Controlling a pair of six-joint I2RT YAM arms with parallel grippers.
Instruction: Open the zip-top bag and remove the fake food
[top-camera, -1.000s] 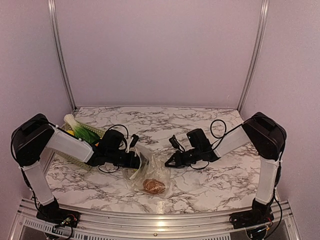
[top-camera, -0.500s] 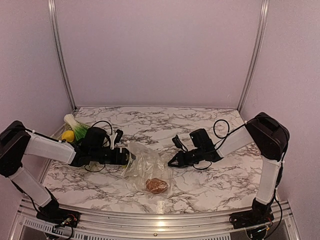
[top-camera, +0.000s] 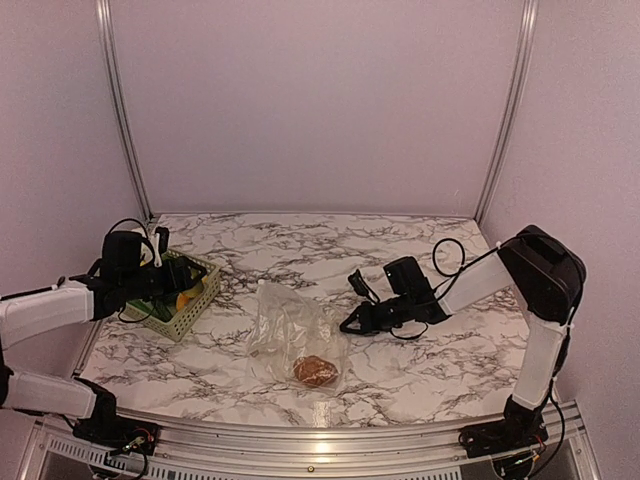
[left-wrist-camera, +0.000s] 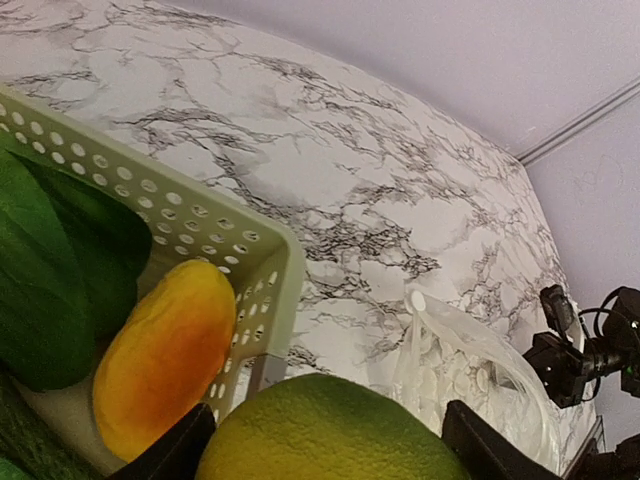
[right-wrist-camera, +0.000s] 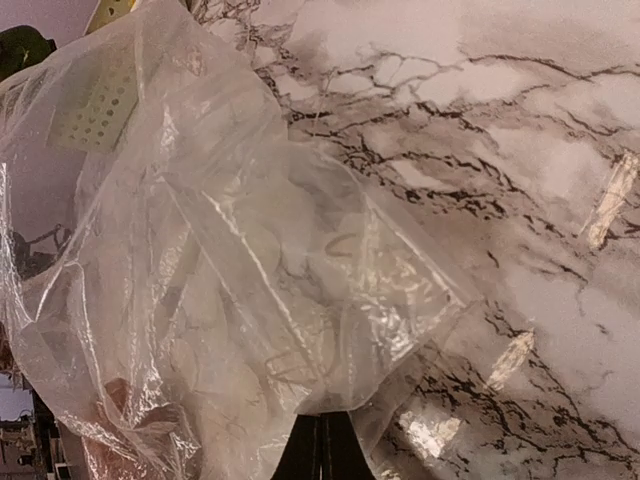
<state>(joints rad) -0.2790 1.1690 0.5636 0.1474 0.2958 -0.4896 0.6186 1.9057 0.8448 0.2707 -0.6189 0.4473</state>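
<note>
Pictured near the counter's left edge: left end effector (top-camera: 166, 286), clamped on a yellow-green lemon (left-wrist-camera: 335, 425) above the pale green basket (top-camera: 197, 297), seemingly for a drop beside the orange-yellow piece (left-wrist-camera: 165, 350) and green vegetable (left-wrist-camera: 50, 270) already inside. Toward the front edge, mid-counter: zip-top bag (top-camera: 288, 325), crumpled, mouth apparently gaping toward the basket, with a lone brown lump (top-camera: 315, 371) left inside at its near end. At the bag's right margin: right end effector (top-camera: 347, 326), pinched tight on the plastic, probably to anchor the pouch for another reach inside. Plenty of marble toward the back edge and right corners for swinging either arm. Tightest by the basket, hard against the left edge.
</note>
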